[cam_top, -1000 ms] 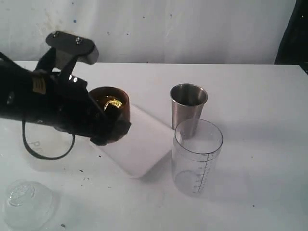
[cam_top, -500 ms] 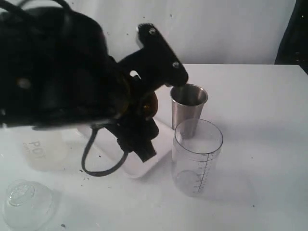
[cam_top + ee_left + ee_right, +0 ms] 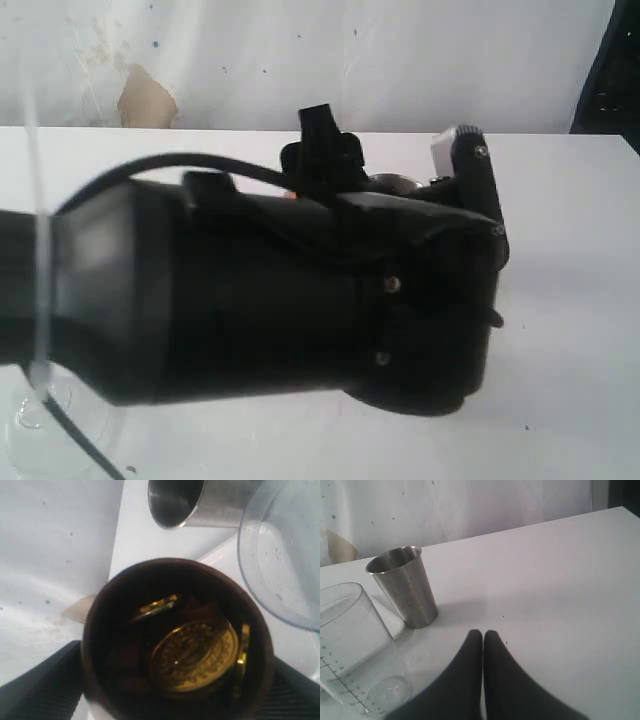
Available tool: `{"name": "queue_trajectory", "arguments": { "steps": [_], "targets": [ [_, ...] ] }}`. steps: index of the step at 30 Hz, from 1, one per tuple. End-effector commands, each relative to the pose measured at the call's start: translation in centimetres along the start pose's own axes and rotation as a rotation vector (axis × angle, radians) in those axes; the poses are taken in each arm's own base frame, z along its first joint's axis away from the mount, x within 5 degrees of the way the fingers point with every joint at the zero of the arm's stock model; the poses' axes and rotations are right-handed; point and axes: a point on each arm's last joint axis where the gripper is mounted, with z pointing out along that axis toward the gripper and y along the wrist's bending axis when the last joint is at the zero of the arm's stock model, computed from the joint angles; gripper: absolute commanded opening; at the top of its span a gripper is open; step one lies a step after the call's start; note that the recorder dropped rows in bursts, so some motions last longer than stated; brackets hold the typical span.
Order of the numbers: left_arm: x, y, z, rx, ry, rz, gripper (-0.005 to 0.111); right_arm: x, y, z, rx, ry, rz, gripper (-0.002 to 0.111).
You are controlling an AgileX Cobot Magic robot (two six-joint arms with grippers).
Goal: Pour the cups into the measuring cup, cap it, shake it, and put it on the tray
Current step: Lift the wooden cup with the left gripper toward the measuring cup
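My left gripper (image 3: pixel 176 700) is shut on the dark-brown wooden cup (image 3: pixel 100 645); its ribbed fingers (image 3: pixel 42 692) press the cup's sides. Gold coins (image 3: pixel 192 655) lie inside the cup. In the left wrist view the cup hangs beside the rim of the clear measuring cup (image 3: pixel 280 555), with the steel tumbler (image 3: pixel 200 502) just beyond and the white tray (image 3: pixel 135 535) under it. My right gripper (image 3: pixel 482 636) is shut and empty, well above the table, a short way from the steel tumbler (image 3: pixel 405 587) and the measuring cup (image 3: pixel 347 630).
My left arm (image 3: pixel 300 290) fills most of the exterior view and hides the cups, the measuring cup and the tray there. A clear domed lid (image 3: pixel 40 420) lies at the table's front left. A corner of the tray (image 3: pixel 392 622) shows beside the tumbler.
My left arm has lifted the wooden cup off its spot and swung right toward the measuring cup, now blocking the exterior view. The right gripper stays shut.
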Motion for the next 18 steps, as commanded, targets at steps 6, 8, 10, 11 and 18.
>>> {"name": "queue_trajectory", "arguments": {
  "steps": [6, 8, 10, 11, 18],
  "targets": [
    [-2.4, -2.0, 1.0, -0.155, -0.037, 0.241, 0.000, -0.1, 0.1, 0.0, -0.009, -0.015, 0.000, 0.000],
    [-2.6, -2.4, 1.4, -0.175, -0.038, 0.264, 0.000, -0.1, 0.1, 0.0, -0.009, -0.015, 0.000, 0.000],
    [-2.7, -2.6, 1.6, -0.192, -0.038, 0.294, 0.000, -0.1, 0.1, 0.0, -0.009, -0.015, 0.000, 0.000],
    [-2.8, -2.6, 1.6, -0.204, -0.041, 0.304, 0.000, -0.1, 0.1, 0.0, -0.009, -0.015, 0.000, 0.000],
    [-3.0, -2.4, 1.6, -0.245, -0.047, 0.392, 0.000, -0.1, 0.1, 0.0, -0.008, -0.013, 0.002, 0.000]
  ]
}}
